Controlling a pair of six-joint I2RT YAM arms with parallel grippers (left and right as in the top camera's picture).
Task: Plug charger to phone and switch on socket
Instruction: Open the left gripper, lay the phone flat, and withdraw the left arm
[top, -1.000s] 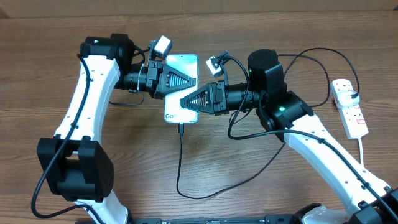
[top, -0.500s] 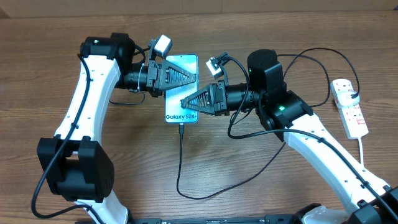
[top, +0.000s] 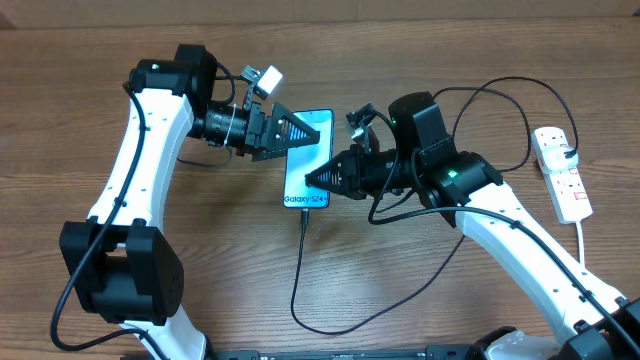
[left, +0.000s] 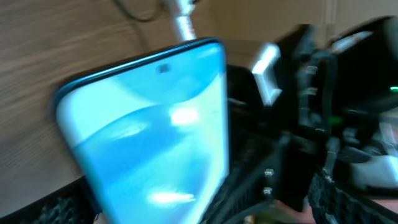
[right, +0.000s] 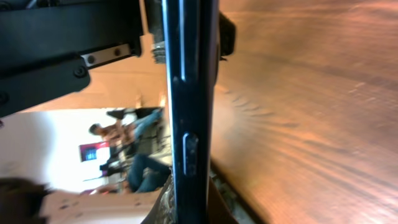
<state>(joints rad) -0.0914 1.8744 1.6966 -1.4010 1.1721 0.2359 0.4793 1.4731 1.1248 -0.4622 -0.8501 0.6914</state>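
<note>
Overhead, we see the phone (top: 308, 160) slanted at mid-frame with its screen up. The right tool (top: 312, 179) is clenched on its edge near the "Galaxy S24" end, and the left tool (top: 316, 127) hangs released over its upper corner. We find the charger (top: 297, 280) plugged into the phone's lower end, its black cable looping down across the desk (top: 200, 260) toward the bottom of the frame. We place the socket (top: 562, 172) at the far right edge, well apart from the phone.
</note>
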